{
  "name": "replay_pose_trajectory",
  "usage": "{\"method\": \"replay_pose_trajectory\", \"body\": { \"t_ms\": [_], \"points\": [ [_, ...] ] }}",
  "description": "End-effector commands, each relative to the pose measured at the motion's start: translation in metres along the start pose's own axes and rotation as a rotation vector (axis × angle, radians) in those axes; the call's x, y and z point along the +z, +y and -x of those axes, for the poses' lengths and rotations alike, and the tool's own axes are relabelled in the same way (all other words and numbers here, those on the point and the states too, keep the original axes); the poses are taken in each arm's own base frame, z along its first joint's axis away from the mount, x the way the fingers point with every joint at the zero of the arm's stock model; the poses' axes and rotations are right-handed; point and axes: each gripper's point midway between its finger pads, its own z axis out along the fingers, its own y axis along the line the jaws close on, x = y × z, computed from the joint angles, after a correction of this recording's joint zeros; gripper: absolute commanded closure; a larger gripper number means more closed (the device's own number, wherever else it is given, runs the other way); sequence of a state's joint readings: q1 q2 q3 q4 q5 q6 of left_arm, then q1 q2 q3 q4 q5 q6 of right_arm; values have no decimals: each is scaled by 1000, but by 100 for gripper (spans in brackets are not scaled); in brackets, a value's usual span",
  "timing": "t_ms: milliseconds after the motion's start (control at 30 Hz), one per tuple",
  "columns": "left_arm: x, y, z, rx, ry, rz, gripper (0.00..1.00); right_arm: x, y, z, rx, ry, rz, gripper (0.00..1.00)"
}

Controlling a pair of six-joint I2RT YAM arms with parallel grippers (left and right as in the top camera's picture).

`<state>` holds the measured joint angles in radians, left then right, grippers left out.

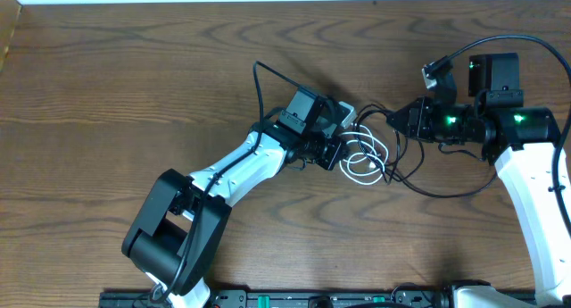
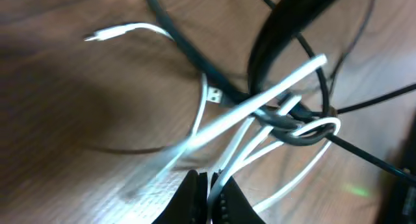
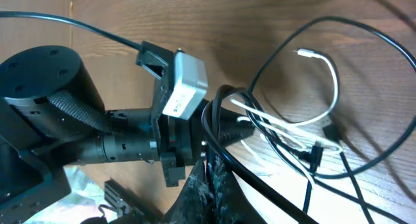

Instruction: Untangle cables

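Left end effector (image 2: 208, 188) pinched shut on thin white cable (image 2: 253, 102), right end effector (image 3: 209, 178) closed on long thin black cable (image 2: 188, 50), both cables tangled in loose loops on brown wooden worktop (image 1: 134, 76) between the arms

Right gripper (image 3: 207, 182) sits at the lower edge, fingers closed on the black cable (image 3: 325, 19), which loops wide over the wooden table (image 3: 260, 10). White cable (image 3: 336, 87) threads through those loops, its plug end free. Left arm (image 3: 123, 146) reaches into the tangle.
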<state>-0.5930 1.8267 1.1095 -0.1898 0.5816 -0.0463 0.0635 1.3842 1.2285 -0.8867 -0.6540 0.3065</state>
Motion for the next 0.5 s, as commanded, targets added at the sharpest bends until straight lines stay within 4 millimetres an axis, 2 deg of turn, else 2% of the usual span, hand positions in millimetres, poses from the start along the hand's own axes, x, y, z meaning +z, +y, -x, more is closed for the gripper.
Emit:
{"method": "replay_pose_trajectory", "body": {
  "t_ms": [0, 100, 267, 367, 467],
  "points": [
    [-17, 25, 17, 1, -48, 134, 93, -7, -7, 4, -6, -36, -80, 99],
    [-57, 37, 31, -34, -95, 202, 92, -13, -42, 4, 71, -65, -277, 99],
    [-155, 40, 55, -89, -261, 336, 93, -22, -79, 0, 138, -77, -486, 99],
    [-215, 39, 60, -127, -386, 437, 93, -27, -96, -1, 160, -75, -565, 99],
    [-272, 39, 56, -177, -510, 531, 93, -32, -113, -4, 195, -66, -635, 99]
  ]
}}
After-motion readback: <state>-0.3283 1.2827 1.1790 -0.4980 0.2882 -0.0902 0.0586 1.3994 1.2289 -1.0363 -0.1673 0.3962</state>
